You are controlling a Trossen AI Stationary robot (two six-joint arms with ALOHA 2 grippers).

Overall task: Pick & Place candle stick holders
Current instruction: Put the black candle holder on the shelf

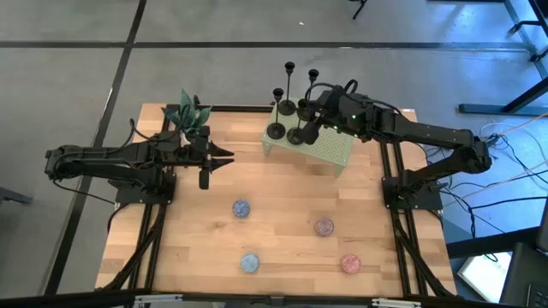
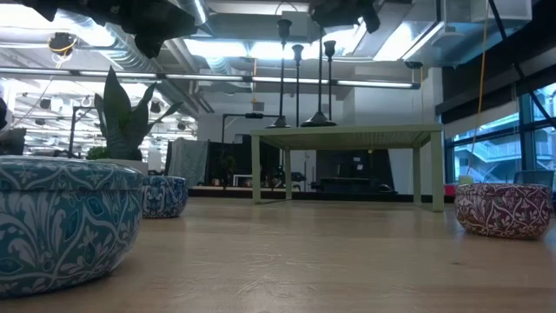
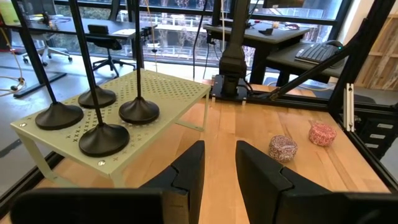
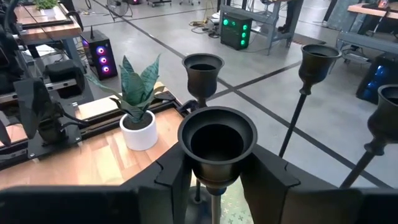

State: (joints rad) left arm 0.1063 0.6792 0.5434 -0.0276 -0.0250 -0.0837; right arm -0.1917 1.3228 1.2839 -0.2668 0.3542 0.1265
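Observation:
Four black candle stick holders stand by their round bases (image 3: 102, 138) on a pale green perforated stand (image 1: 330, 150) at the table's far middle. They also show in the low view (image 2: 298, 87). My right gripper (image 1: 312, 121) is open at the top of one holder. Its fingers (image 4: 176, 171) stand on either side of the thin stem just below the cup top (image 4: 216, 140), with a gap to the stem. My left gripper (image 1: 224, 156) is open and empty over the table's left half, pointing toward the stand. It also shows in the left wrist view (image 3: 219, 177).
A potted plant (image 1: 187, 115) stands at the far left corner. Several small patterned bowls lie on the near half: two blue (image 1: 241, 208) (image 1: 249, 262), one purple (image 1: 324, 227) and one pink (image 1: 350, 263). The arm bases stand at the table's left and right edges.

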